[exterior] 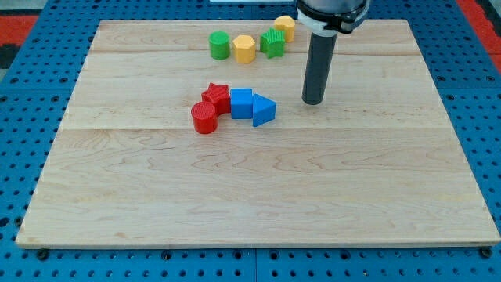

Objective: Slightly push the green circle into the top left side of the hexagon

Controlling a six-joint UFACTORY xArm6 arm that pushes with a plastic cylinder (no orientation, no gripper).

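The green circle (219, 45) stands near the view's top, just off the left side of the yellow hexagon (245, 49). A green star (272, 43) sits just right of the hexagon, and a yellow heart (285, 28) lies beyond it toward the top right. My tip (313, 101) rests on the wooden board, below and to the right of this row, well apart from the green circle and about a block's width right of the blue triangle.
In the board's middle left is a cluster: a red star (217, 96), a red circle (204, 118), a blue cube (241, 103) and a blue triangle (264, 110). The wooden board (250, 204) lies on a blue pegboard surround.
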